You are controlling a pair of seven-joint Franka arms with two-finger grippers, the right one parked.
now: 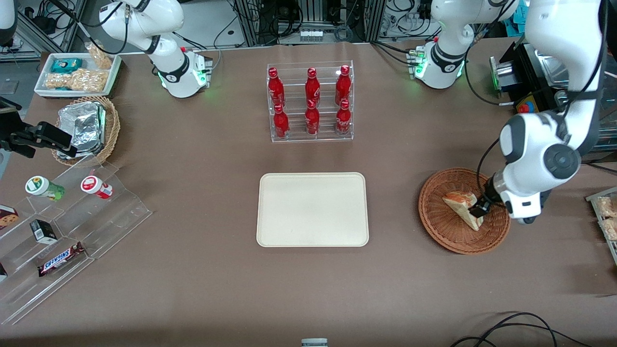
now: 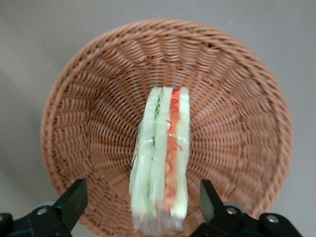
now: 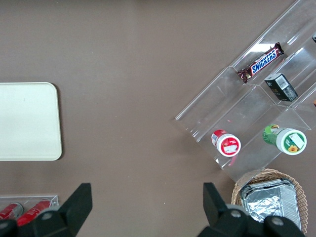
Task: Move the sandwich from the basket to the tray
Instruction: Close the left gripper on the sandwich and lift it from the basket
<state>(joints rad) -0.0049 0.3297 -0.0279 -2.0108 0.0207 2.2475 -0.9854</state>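
1. Sandwich [image 2: 162, 153] lies in the basket [image 1: 436, 212], well apart from the tray [image 1: 312, 210].
2. Gripper [image 2: 143, 205] hovers over the basket's middle, fingers [image 2: 74, 200] spread, straddling the sandwich ungrasped.

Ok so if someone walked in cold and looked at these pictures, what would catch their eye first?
Probably the working arm's gripper, jaws open on either side of the wrapped sandwich in the reddish-brown basket at that arm's end of the table. Next, the bare cream tray at the table's middle, and the clear rack of red bottles farther from the front camera than the tray.
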